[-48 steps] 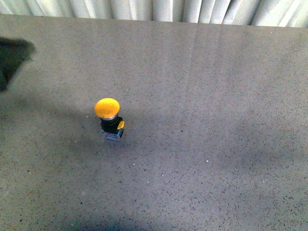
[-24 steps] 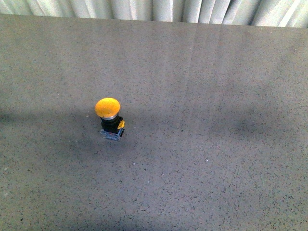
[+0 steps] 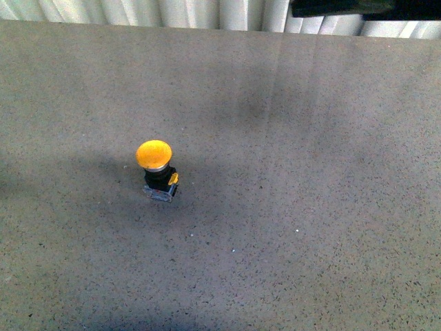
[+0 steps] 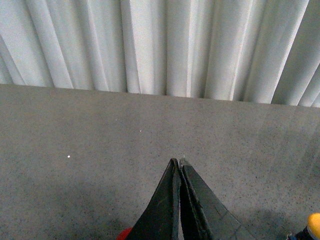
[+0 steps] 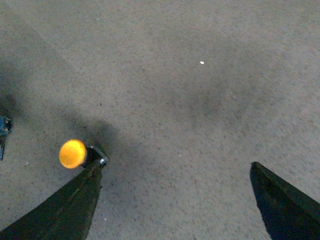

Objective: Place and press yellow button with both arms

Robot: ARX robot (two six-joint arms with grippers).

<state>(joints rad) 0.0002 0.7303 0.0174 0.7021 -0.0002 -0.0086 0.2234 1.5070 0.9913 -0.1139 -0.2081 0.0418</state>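
I see the button (image 3: 157, 170) standing upright on the table (image 3: 310, 172), left of centre and well away from every edge. My left claw (image 4: 179, 162) is pressed together; my right claw (image 5: 175, 163) gapes wide far from the button.

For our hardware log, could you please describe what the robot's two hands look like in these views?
The left hand has two long black fingers, flat-faced and tapering to thin points, faintly scratched. The right hand shows similar dark wedge-shaped fingers. In the front view only a black stretch of one arm shows; no cables or markings are visible.
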